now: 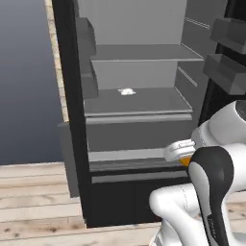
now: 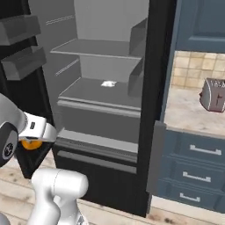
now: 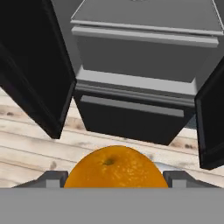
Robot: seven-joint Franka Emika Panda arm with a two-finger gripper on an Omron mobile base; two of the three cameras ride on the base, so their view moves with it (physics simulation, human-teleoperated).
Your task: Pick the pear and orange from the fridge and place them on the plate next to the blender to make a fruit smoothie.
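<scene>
Hand view: the orange (image 3: 115,167) sits pinched between the gripper (image 3: 114,178) fingers, directly before the hand; beyond it stands the open fridge (image 3: 144,83) with its lower drawers, over plank floor (image 3: 30,144). Left base view: only a sliver of orange shows beside the white wrist, outside the fridge front; a small pale item (image 1: 126,91) lies on a middle shelf. Right base view adds a counter (image 2: 189,112) with a toaster (image 2: 214,94), far right of the hand. No writing is legible
</scene>
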